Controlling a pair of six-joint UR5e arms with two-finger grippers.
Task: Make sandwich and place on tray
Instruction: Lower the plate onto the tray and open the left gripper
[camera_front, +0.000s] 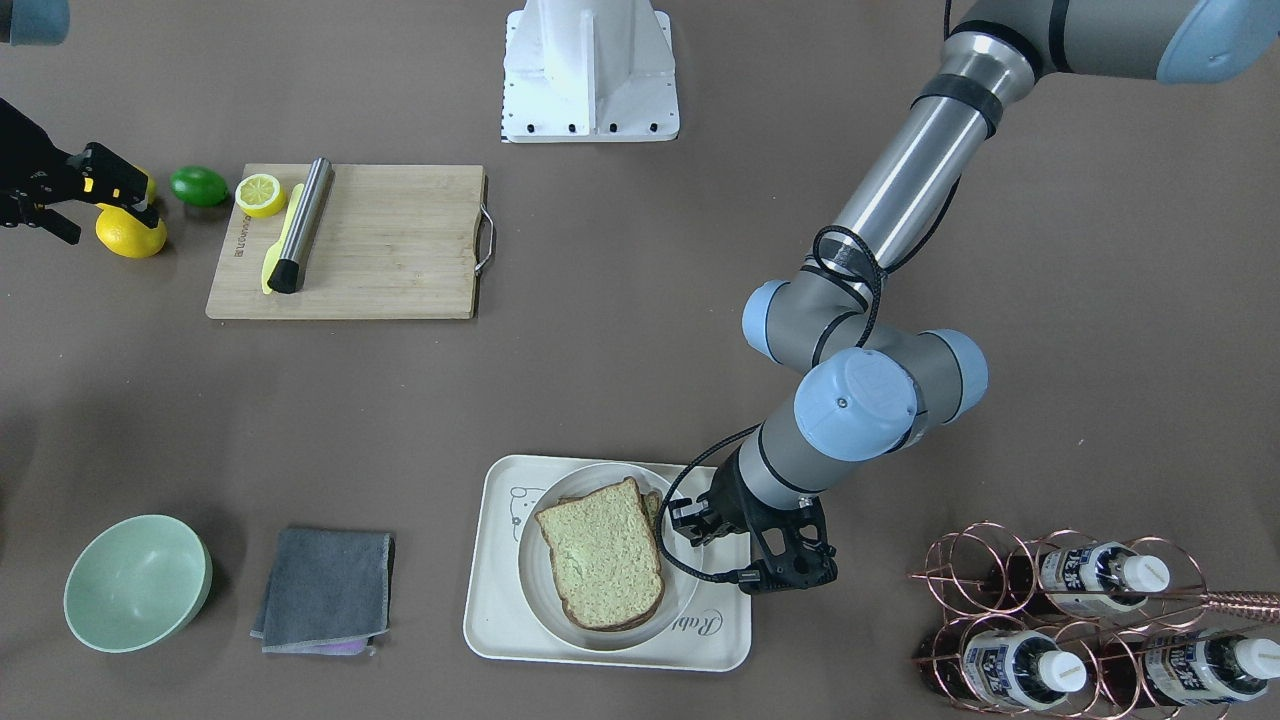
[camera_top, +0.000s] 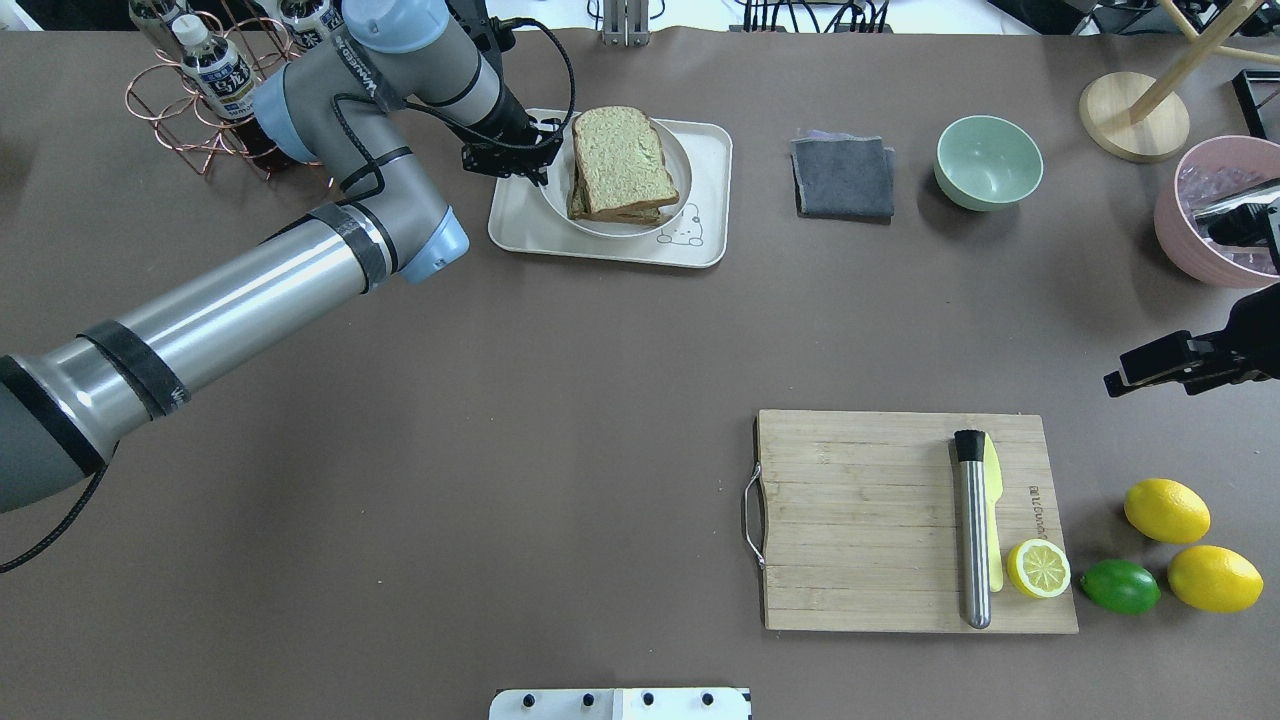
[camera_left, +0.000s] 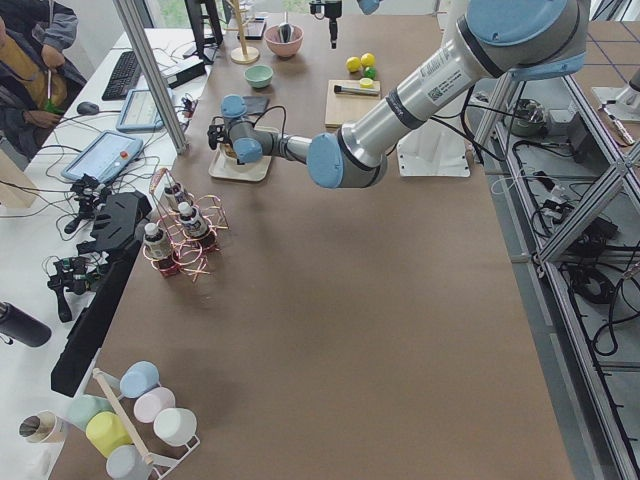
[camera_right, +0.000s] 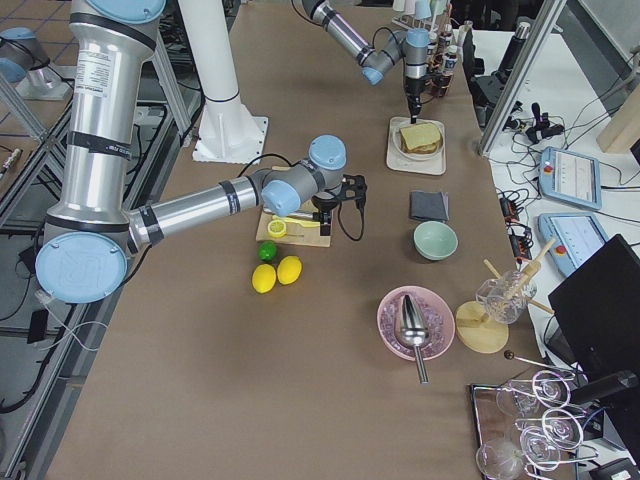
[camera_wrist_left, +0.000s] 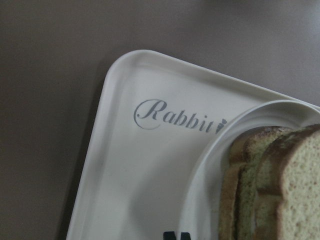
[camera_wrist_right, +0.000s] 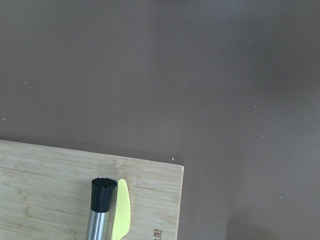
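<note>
Overhead, the left gripper (camera_top: 542, 152) sits at the nine o'clock edge of the white plate (camera_front: 608, 640). Its fingertips are drawn close, one on either side of the rim, apparently pinching it. On that plate lies the sandwich (camera_front: 603, 550), bread slices stacked with the top one skewed. The plate rests inside the tray (camera_front: 500, 620), toward twelve o'clock on the table (camera_top: 560, 400). The right gripper (camera_top: 1120, 378) hangs at two o'clock from the cutting board (camera_top: 860, 520); its fingers are wide apart.
</note>
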